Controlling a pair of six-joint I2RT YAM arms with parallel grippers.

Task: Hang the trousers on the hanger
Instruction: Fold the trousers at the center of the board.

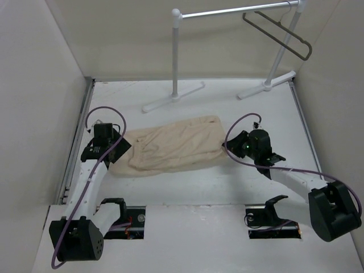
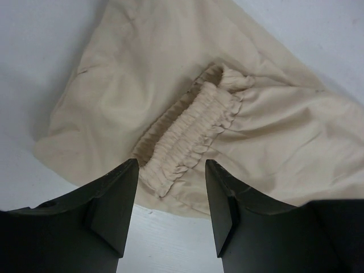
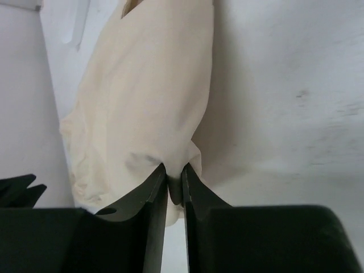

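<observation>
**Pinching one end of the tan trousers while the hanger hung on the rail**

We saw the trousers lying crumpled and loosely folded across the middle of the white tabletop, stretched from left to right between our two arms. Our left hand sat low at the left end of the cloth. Its two dark fingers were spread well apart and gripped nothing. Between them, just beyond the fingertips, we could see the gathered elastic waistband; we could not tell whether the fingers touched the cloth.

Our right hand was at the right end of the trousers. Its fingers were pressed almost together, with a small fold of the tan cloth nipped between the tips. From that hand's own camera the cloth ran away in a long, soft bundle over the tabletop.

The hanger, thin and dark, hung from the bar of a white garment rack at the far right of the tabletop. It was well apart from the trousers and from both hands. The rack's feet stood on the tabletop a little beyond the cloth.
</observation>
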